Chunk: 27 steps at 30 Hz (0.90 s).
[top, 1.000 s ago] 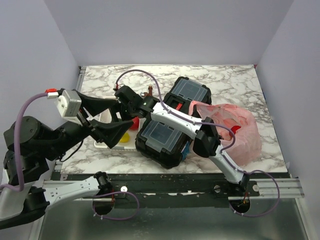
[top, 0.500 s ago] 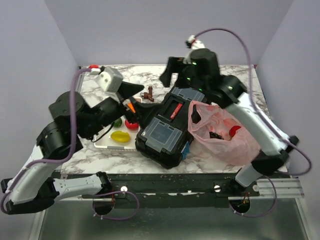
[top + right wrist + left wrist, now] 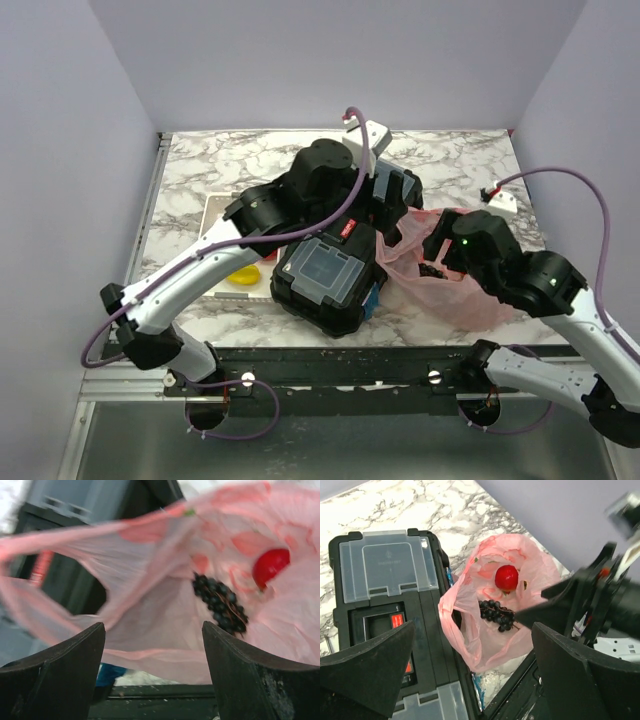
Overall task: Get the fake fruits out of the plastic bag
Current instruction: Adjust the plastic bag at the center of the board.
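The pink plastic bag [image 3: 470, 290] lies open at the right, beside the black toolbox [image 3: 325, 275]. Inside it the left wrist view shows a red apple [image 3: 506, 576] and a dark grape bunch [image 3: 496, 614]; the right wrist view shows the same apple [image 3: 270, 565] and grapes [image 3: 220, 605]. My left gripper [image 3: 474, 630] is open and empty, high above the toolbox and the bag's mouth. My right gripper [image 3: 153, 630] is open and empty just over the bag's near edge, its fingers [image 3: 547, 611] pointing at the grapes. It also shows in the top view [image 3: 440, 252].
A white tray [image 3: 213, 212] sits left of the toolbox, mostly hidden under my left arm [image 3: 260, 225]; a yellow fruit [image 3: 243, 273] shows in it. The toolbox's clear lid [image 3: 385, 560] lies beside the bag. The back and side walls stand close.
My left arm has swung from the left side to the right, over the toolbox. My right arm has pulled back from the tray and risen over the bag.
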{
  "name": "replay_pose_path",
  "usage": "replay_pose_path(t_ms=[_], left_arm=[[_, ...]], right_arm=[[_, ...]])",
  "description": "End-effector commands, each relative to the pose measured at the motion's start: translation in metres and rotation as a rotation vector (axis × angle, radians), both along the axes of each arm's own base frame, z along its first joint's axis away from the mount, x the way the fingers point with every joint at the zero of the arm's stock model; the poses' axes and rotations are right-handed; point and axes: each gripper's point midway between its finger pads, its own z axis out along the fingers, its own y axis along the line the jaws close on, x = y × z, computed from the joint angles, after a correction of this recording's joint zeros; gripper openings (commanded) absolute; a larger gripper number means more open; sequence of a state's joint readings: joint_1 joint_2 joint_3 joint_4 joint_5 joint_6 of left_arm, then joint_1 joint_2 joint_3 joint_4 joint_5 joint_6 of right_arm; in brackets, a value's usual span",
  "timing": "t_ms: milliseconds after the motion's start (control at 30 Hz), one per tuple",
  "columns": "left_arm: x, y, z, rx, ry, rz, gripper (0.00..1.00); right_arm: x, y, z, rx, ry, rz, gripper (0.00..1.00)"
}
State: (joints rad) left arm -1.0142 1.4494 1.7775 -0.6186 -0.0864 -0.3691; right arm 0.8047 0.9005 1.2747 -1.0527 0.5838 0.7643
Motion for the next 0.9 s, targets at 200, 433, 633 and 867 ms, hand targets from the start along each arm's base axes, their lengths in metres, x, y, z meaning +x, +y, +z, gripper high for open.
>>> replay_pose_path(t_ms=[200, 433, 633, 867], left_arm=[[0.009, -0.021, -0.047, 0.144, 0.151, -0.06, 0.99], [-0.012, -0.036, -0.073, 0.132, 0.252, -0.189, 0.9], [-0.009, -0.033, -0.099, 0.197, 0.276, -0.177, 0.77], [0.0, -0.025, -0.114, 0.243, 0.266, -0.145, 0.62]], right_arm=[[-0.02, -0.037, -0.093, -0.105, 0.204, -0.271, 0.8], [0.002, -0.026, -0.092, -0.099, 0.217, -0.249, 0.81], [0.035, -0.039, -0.11, -0.098, 0.284, -0.245, 0.79], [0.036, -0.039, -0.164, -0.077, 0.461, -0.271, 0.64]])
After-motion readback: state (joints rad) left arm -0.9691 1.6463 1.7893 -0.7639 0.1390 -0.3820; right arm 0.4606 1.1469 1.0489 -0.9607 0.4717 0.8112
